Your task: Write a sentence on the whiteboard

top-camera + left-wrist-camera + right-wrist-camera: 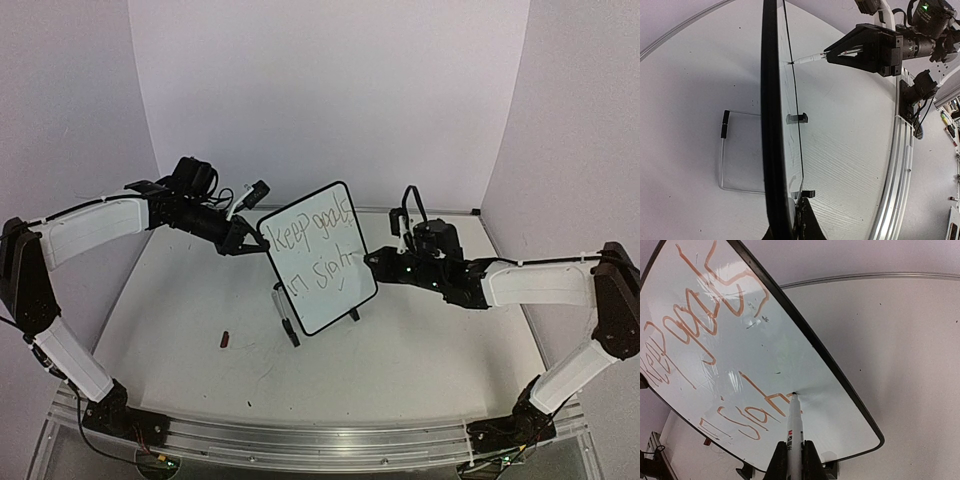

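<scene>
1. Small portrait whiteboard (318, 262) with a glossy white face, rounded corners and a thin black frame. It stands tilted near the middle of the table, between the 2 claws.
2. Black 2-finger left claw (244, 240). It is clamped tight on the whiteboard's left edge. In its own wrist view the board runs edge-on out from between its fingers.
3. Black 2-finger right claw (791, 454). It is closed on a slim white marker (792, 425) with a red-and-black label. The barrel lies straight between the fingers, and the tip touches the board's face at the last letter of line 2.
4. Handwritten sentence (705, 335), "Keep goals in sight". It is written in thin strokes across 2 lines, with a small tick below, and covers most of the face.
5. 2 small black feet (799, 118) on the board's lower edge, down at the tabletop.
6. Thin wire loop with a black sleeve (725, 125), lying flat on the table on the board's back side.
7. Small dark reddish object (225, 340) on the table, to the left of the board and apart from it. Its kind cannot be told.
8. White table (430, 350) with a faint wood grain, and an aluminium rail (320, 440) along its near edge.
9. Pale lilac walls (330, 90) on 3 sides. The board stands well apart from the rail and from the walls.
</scene>
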